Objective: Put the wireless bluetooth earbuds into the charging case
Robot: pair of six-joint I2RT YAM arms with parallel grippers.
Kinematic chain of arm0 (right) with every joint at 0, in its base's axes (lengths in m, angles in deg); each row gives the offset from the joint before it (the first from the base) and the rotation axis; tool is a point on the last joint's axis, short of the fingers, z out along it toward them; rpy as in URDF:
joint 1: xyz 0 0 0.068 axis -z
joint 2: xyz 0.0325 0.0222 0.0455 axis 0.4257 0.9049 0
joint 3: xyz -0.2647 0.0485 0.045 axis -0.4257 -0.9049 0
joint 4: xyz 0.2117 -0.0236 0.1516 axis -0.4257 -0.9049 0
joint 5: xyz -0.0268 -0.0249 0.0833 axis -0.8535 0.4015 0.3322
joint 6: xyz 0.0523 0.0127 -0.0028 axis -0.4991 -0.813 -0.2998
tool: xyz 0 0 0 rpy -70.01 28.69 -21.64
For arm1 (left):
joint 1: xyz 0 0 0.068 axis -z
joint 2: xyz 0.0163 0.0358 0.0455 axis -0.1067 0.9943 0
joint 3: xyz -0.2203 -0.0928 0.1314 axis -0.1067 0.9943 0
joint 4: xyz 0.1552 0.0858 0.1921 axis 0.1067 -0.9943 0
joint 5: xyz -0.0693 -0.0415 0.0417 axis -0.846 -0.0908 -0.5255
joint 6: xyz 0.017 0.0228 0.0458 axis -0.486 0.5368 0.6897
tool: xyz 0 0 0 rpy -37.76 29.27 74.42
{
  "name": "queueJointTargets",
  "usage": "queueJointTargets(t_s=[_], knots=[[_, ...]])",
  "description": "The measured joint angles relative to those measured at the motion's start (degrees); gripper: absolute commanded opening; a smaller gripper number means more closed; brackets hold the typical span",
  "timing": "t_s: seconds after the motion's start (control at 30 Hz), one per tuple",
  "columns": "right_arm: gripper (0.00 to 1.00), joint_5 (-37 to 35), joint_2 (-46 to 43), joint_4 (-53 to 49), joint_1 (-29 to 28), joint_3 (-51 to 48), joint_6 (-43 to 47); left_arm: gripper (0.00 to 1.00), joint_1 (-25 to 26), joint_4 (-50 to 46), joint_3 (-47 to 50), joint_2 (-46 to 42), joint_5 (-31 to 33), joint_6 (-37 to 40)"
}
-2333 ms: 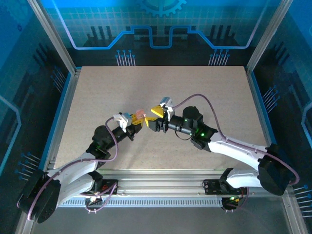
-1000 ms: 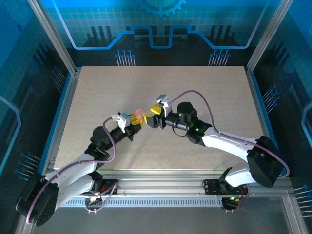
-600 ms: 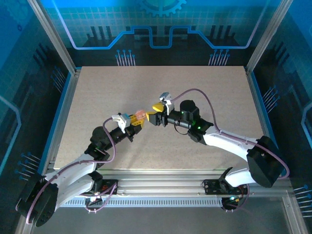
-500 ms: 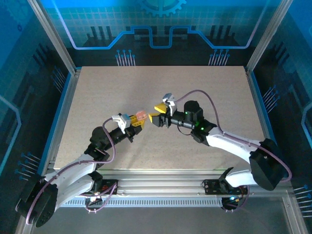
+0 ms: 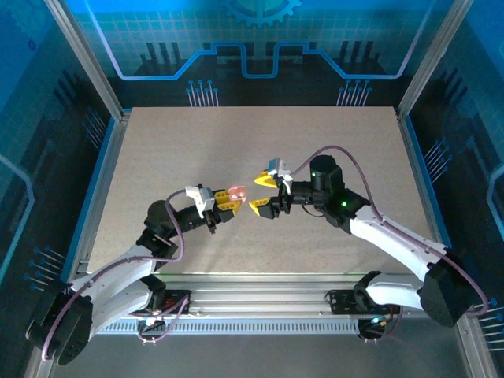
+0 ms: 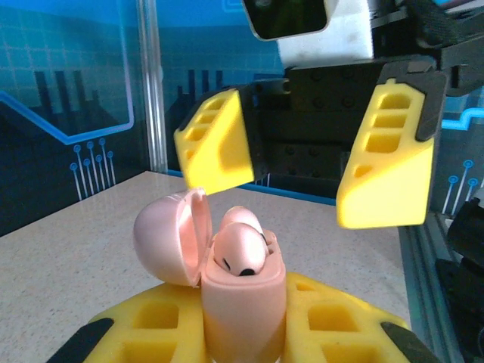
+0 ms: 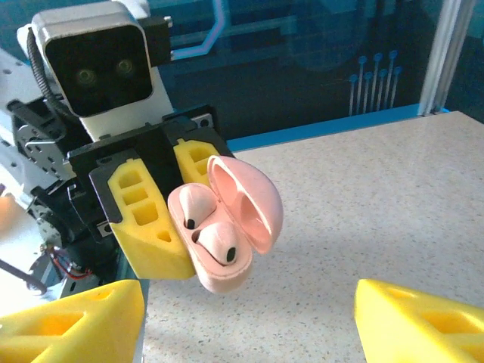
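Centrally, you see the pink charging case (image 5: 236, 193) pinched at its base between the left fingers (image 5: 223, 205), lifted over the middle of the counter (image 5: 331, 138). Its lid (image 6: 162, 238) stands hinged open to one side. Both whitish-pink earbuds (image 6: 240, 253) sit in their wells, dark tips showing.

Facing the case's open mouth, the right fingers (image 5: 264, 180) are spread wide and hold nothing. They hang near the case but apart from it, with a gap of bare counter showing between the two arms.

Bare counter surrounds the pair on every side. The aluminium frame posts (image 5: 79, 59) and the blue walls (image 5: 260, 39) stand well apart, at the counter's edges.

Nearest the case is the left wrist camera housing (image 6: 302, 23), just behind the pinching fingers. A purple cable (image 5: 346, 150) arches over the right arm, behind its wrist.
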Motion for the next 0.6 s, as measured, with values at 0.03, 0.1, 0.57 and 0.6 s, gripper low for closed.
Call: queueJointTargets(t_s=[0.03, 0.1, 0.57, 0.6], knots=[[0.73, 0.9, 1.0, -0.7, 0.0, 0.9, 0.4, 0.19, 0.0, 0.0, -0.2, 0.1, -0.5, 0.0], [0.72, 2.3, 2.7, -1.8, 0.0, 2.6, 1.2, 0.19, 0.0, 0.0, -0.3, 0.1, -1.1, 0.0], [0.59, 11.3, 6.9, -8.0, -0.5, 9.2, 7.7, 0.19, 0.1, -0.1, -0.4, -0.2, -1.4, 0.0], [0.57, 11.4, 6.5, -8.2, -0.5, 9.2, 8.2, 0.19, 0.1, -0.2, -0.4, -0.2, -1.5, 0.0]])
